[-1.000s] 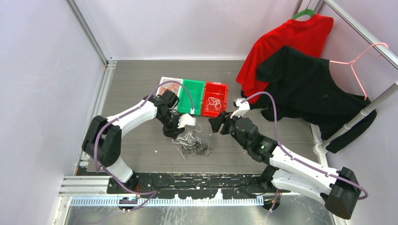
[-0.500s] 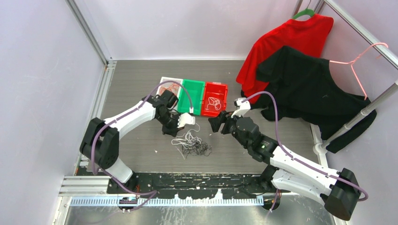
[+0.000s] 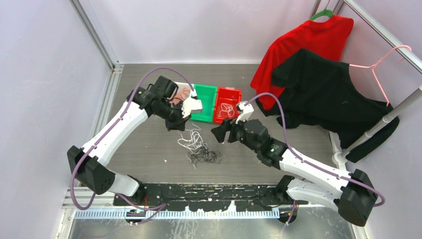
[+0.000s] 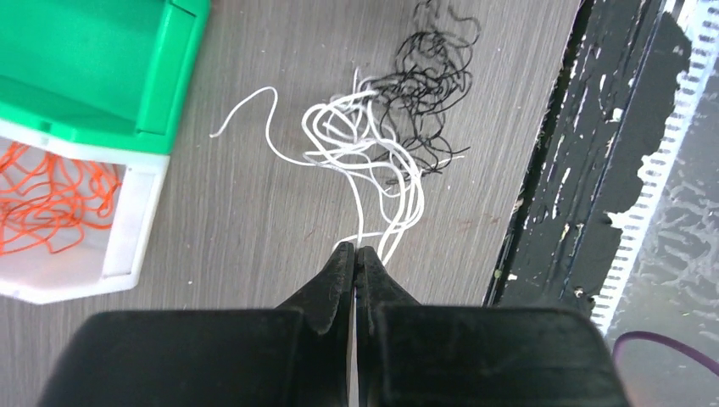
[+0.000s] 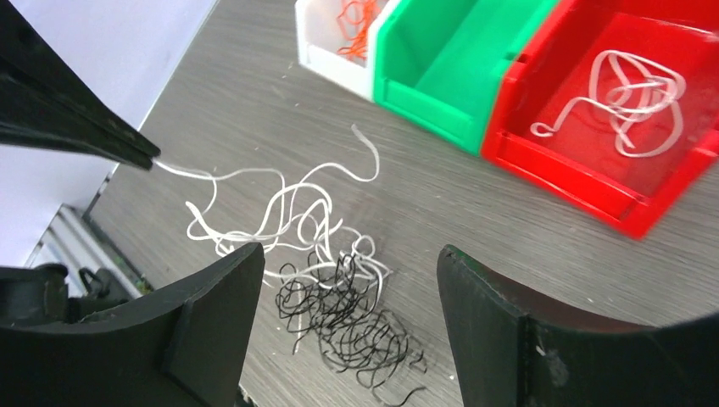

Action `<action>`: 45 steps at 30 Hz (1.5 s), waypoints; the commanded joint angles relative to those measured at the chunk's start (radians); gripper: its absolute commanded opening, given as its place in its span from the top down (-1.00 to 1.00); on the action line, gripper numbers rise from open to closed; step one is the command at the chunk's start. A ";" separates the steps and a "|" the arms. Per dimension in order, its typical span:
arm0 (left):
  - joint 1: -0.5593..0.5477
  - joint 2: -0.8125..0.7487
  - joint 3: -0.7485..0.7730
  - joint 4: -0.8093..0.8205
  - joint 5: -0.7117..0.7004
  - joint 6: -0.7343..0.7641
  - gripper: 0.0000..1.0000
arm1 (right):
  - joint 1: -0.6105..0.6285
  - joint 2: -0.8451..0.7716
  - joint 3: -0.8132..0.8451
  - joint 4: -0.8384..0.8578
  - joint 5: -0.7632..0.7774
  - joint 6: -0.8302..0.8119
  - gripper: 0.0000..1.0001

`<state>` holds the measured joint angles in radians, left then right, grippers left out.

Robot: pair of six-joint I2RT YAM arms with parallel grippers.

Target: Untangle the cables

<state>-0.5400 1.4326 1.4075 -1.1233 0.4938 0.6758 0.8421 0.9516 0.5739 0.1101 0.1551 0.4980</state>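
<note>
A frizzy black wire clump (image 3: 204, 157) lies on the grey wood-grain surface (image 3: 149, 149), snarled with looping white strands (image 4: 365, 144). The left fingers (image 4: 339, 275) are clenched on one white strand, while the right fingers (image 5: 212, 314) hang spread and empty. Beyond sit a glossy plastic white bin (image 4: 127, 246), green bin (image 4: 169, 76) and red bin (image 5: 593, 191).

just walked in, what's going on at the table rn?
The left gripper is shut on a white cable, holding it stretched up from a tangle of white and black cables on the table. The right gripper hovers open over that tangle, holding nothing. Already sorted: orange cables in the white bin, a second white cable in the red bin.
</note>
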 commanded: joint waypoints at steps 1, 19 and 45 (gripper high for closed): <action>0.007 -0.052 0.091 -0.077 0.015 -0.081 1.00 | 0.001 0.067 0.092 0.126 -0.148 -0.044 -0.60; 0.006 -0.104 0.291 -0.150 0.113 -0.242 1.00 | 0.190 0.357 0.361 0.223 0.062 -0.279 -0.54; 0.005 -0.051 0.807 -0.127 0.207 -0.321 1.00 | 0.198 0.544 0.121 0.496 0.193 -0.165 -0.49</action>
<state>-0.5362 1.4078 2.1574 -1.3689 0.6922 0.4007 1.0351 1.4944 0.7532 0.5144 0.3027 0.2913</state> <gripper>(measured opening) 0.007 0.746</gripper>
